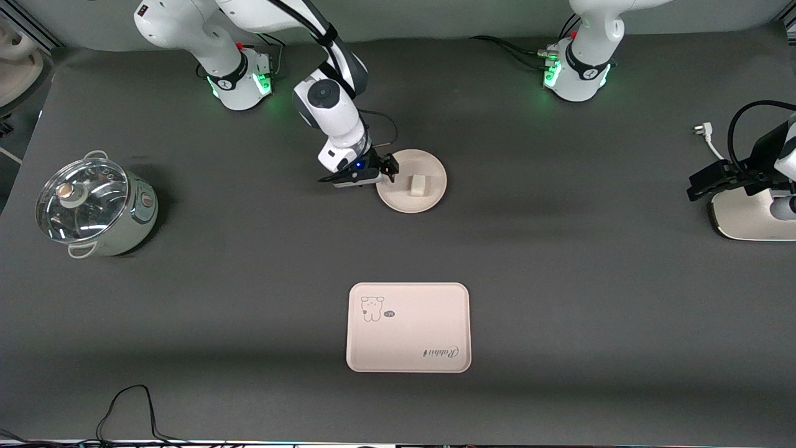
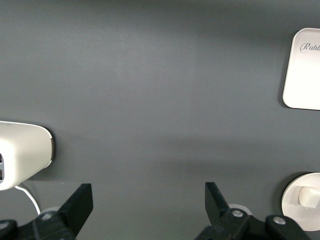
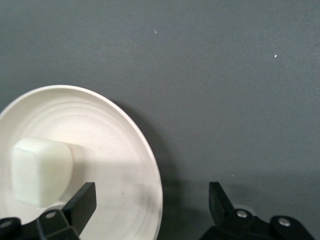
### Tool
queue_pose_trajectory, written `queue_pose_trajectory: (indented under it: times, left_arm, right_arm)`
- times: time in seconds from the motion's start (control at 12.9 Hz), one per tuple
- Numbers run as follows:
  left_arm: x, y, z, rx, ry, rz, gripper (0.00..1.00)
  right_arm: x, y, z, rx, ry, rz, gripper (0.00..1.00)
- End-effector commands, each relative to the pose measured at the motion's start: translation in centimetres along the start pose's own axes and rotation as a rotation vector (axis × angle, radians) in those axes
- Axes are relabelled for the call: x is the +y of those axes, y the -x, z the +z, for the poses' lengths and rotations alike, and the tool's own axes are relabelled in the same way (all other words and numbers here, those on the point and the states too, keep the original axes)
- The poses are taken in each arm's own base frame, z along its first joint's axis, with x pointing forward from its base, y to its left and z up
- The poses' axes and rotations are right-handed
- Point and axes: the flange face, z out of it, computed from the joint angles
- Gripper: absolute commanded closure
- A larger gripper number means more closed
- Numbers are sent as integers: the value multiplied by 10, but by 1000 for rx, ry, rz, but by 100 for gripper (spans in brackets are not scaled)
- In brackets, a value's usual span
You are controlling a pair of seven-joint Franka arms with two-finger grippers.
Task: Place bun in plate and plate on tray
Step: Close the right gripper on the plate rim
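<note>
A: Why is the tray (image 1: 408,328) lying nearest the camera, bare?

B: It is waiting for the plate (image 1: 429,168), which is sitting well apart from the tray, farther from the camera, with the bun (image 1: 418,184) already resting in it.

A: And the right gripper (image 1: 388,169)?

B: It is hovering at the plate's rim, fingers spread wide and holding nothing, probably lining up to straddle that rim.

A: The left gripper (image 2: 148,207)?

B: It is waiting toward the left arm's end from the tray, over the toaster (image 1: 749,214), fingers wide apart and empty.
</note>
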Motion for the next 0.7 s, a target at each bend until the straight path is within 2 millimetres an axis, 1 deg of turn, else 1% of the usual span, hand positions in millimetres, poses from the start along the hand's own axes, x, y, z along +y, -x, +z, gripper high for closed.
queue_pose_trajectory:
  times: [0.0, 0.31, 0.39, 0.46, 0.62]
  left_arm:
    - [2, 1, -7, 16, 11, 14, 0]
    - [5, 1, -13, 28, 14, 20, 0]
    - [5, 1, -12, 26, 14, 20, 0]
    - [5, 1, -12, 26, 14, 20, 0]
    - [5, 1, -12, 26, 14, 19, 0]
  right_arm:
    - [-1, 2, 7, 7, -6, 7, 0]
    - [0, 3, 10, 0, 2, 13, 0]
    - [0, 4, 10, -4, 4, 12, 7]
    - [0, 3, 10, -4, 4, 15, 18]
    - [-1, 3, 8, -3, 1, 16, 46]
